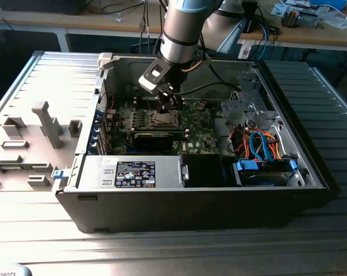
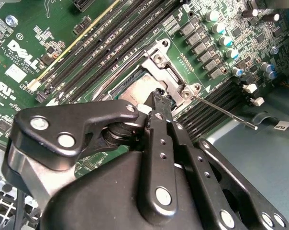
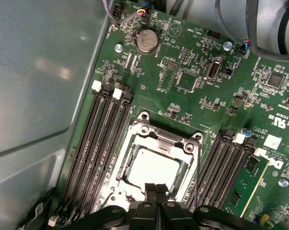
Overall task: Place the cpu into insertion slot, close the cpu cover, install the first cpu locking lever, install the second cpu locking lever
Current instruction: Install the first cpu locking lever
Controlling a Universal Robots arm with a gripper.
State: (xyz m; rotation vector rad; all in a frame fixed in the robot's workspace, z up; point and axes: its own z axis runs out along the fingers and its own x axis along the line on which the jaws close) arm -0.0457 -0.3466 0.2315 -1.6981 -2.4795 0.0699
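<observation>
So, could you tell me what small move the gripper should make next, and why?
Probably move the shut gripper across to the locking lever and press it down. In the first wrist view the cpu sits under the lowered cpu cover, with the gripper at the cover's edge; in the second wrist view the lever's rod sticks out free over the memory slots.

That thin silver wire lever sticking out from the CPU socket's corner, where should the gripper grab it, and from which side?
Take the thin silver wire lever near its free end, probably from above, clamping across the wire. It pivots at the corner of the square silver-rimmed socket, so the far end gives most leverage, and it juts clear past the black memory slots.
</observation>
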